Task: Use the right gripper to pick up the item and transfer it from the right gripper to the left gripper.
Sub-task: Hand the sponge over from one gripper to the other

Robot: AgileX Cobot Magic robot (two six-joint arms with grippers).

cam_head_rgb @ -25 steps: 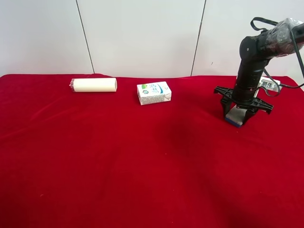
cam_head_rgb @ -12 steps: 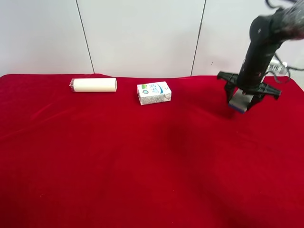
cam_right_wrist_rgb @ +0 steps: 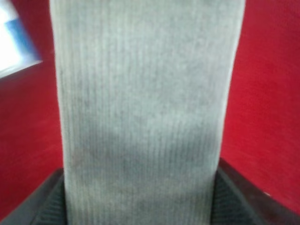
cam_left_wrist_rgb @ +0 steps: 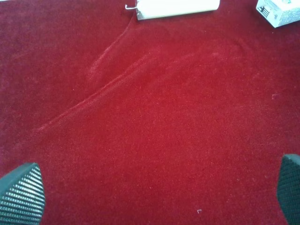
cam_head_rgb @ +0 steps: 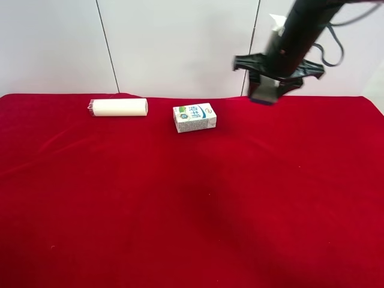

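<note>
The item, a grey felt pad with a blue base, hangs in my right gripper, which is shut on it and holds it high above the back right of the red cloth. In the right wrist view the grey felt face of the item fills the frame between the black fingers. My left gripper is open and empty over bare red cloth; only its two fingertips show at the frame's corners. The left arm does not show in the exterior high view.
A cream-white cylinder roll lies at the back left and a small white printed carton stands at the back middle. Both also show in the left wrist view, the roll and the carton. A red cloth with creases covers the table.
My right gripper has lifted the item off the cloth and carried it up and towards the exterior high view's left, from beside the right edge to above the back of the table.
</note>
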